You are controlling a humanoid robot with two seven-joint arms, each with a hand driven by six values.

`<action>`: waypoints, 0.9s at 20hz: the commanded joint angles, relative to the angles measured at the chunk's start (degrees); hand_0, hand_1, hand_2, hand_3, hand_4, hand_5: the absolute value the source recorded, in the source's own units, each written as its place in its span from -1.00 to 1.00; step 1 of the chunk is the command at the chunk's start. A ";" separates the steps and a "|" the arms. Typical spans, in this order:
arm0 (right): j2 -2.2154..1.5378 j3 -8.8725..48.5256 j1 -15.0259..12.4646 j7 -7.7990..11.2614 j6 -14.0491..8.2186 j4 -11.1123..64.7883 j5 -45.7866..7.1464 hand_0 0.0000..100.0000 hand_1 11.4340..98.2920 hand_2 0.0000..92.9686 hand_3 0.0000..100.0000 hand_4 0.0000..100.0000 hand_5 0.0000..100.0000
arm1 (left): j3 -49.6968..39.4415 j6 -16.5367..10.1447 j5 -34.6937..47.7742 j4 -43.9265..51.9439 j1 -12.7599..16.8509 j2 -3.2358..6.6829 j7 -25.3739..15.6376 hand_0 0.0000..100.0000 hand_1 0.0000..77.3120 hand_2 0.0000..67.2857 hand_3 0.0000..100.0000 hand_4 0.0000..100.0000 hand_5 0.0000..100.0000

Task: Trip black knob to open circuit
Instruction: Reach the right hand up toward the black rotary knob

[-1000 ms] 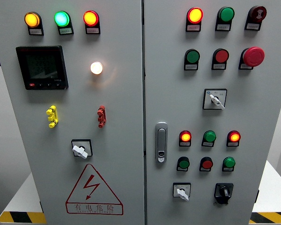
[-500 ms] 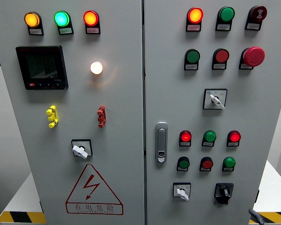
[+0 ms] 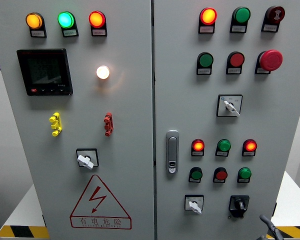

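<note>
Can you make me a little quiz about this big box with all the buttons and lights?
1. True or false: the black knob sits at the lower right of the right door.
2. Which colour is the handle of the selector switch just left of the black knob? A) white B) yellow C) red
3. Fill in: the robot hand peeks in at the bottom ____ corner, not yet touching the knob.

Key: 1 true; 2 A; 3 right
</note>
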 commanded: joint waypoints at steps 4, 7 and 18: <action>0.11 0.08 1.81 -0.27 -0.14 -2.27 1.68 1.00 0.29 -1.00 0.60 0.82 1.00 | 0.00 0.00 0.00 0.00 0.00 0.00 0.00 -1.00 -1.00 -0.42 -0.48 -0.80 -0.83; 0.11 0.08 3.74 -1.32 -0.14 -3.86 2.57 1.00 0.29 -1.00 0.61 0.82 1.00 | 0.00 0.00 0.00 0.00 0.00 0.00 0.00 -1.00 -1.00 -0.42 -0.48 -0.80 -0.83; 0.11 -0.35 5.24 -2.73 0.39 -5.27 5.29 1.00 0.23 -1.00 0.64 0.83 1.00 | 0.00 0.00 0.00 0.00 0.00 0.00 0.00 -1.00 -1.00 -0.42 -0.48 -0.80 -0.83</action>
